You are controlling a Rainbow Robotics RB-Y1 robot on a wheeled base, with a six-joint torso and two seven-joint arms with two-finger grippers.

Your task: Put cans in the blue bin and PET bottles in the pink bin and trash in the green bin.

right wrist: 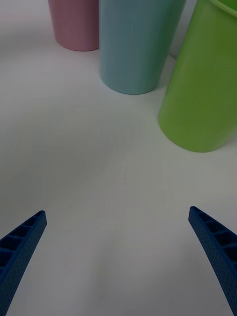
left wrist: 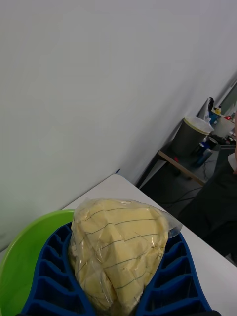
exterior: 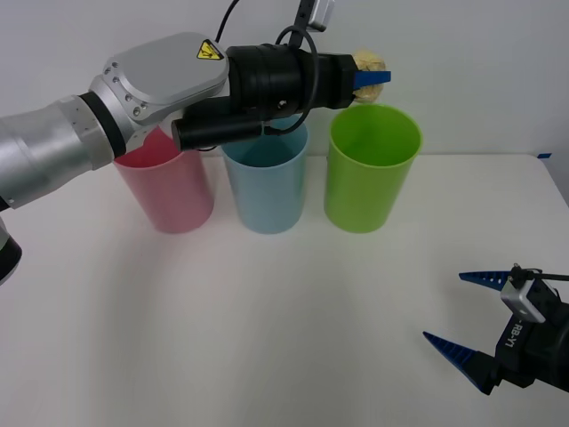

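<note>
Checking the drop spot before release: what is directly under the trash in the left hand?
The trash, clamped in the left hand, sits above the green bin by its rim. The bin's upper inner wall looks bare; its bottom is hidden.

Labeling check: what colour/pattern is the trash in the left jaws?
Pale yellow with thin dark lines, clear-wrapped trash; left wrist view.

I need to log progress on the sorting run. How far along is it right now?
Nothing visibly sorted yet; bin contents are hidden. In hand: the left end effector is shut on the trash, held above the green bin's rim. Left: dropping it in. The right end effector waits open, low over the table. The pink bin and blue bin stand beside the green one.
</note>
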